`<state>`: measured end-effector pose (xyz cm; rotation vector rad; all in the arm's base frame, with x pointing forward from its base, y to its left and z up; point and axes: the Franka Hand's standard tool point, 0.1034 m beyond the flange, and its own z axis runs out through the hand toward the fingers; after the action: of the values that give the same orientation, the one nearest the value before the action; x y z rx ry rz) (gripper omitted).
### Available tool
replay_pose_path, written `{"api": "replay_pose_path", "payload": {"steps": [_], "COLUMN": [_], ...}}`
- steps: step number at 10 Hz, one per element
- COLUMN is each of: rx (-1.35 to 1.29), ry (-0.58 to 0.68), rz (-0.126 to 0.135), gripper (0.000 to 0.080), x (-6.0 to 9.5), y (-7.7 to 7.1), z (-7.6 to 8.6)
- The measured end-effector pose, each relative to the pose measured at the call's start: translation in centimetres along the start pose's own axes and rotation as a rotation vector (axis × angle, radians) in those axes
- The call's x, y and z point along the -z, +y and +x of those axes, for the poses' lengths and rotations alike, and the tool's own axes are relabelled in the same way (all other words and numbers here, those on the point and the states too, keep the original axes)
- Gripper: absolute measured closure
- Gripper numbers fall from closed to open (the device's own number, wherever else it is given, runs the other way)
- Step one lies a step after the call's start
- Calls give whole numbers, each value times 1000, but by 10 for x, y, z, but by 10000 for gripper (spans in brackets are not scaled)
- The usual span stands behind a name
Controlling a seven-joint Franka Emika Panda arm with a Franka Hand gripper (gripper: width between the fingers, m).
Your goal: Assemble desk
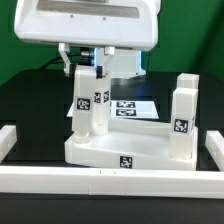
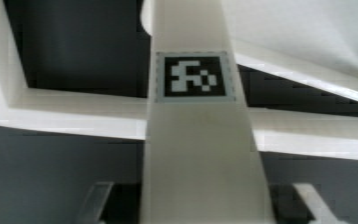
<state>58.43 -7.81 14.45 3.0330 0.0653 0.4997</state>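
- Black tabletop (image 1: pixel 30 110) carries the work, with a green backdrop in the upper left of the exterior view and long white rails (image 1: pixel 100 181) along the lower edge.
- Centre frame sits the desk top (image 1: pixel 120 150), a white rimmed tray; four legs stand on it: two at the right (image 1: pixel 181 118), two left of centre (image 1: pixel 99 112).
- Lying behind the tray, mid-frame, is the marker board (image 1: pixel 135 107).
- Above the left legs hangs the gripper (image 1: pixel 88 62); in the wrist view its fingers (image 2: pixel 101 200) flank a leg (image 2: pixel 194 100), so I judge the jaws clamped on that leg's top.
- Step in hand, as I read it: seating or screwing this leg (image 1: pixel 82 105) into its corner.
- Keep the leg upright, press straight down, and turn without tilting.
- Risk: a skewed leg binds or drags the tray.
- Whether the leg is fully seated cannot be told.
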Motion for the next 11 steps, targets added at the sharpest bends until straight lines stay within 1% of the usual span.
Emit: {"api": "replay_pose_path", "payload": {"steps": [1, 2, 3, 4, 5, 6, 7, 8, 11], "rx": [-1, 4, 6, 18, 8, 5, -7, -29, -25], "ry": [-4, 25, 25, 98, 166, 176, 200, 187, 184], "rz": [4, -14, -16, -56, -95, -101, -110, -96, -97], "gripper": [506, 506, 506, 506, 506, 506, 506, 506, 506], "x": [2, 1, 1, 5, 8, 8, 11, 10, 8], "y": [1, 5, 5, 13, 17, 18, 21, 16, 16], "z": [3, 3, 2, 6, -1, -6, -3, -2, -4]}}
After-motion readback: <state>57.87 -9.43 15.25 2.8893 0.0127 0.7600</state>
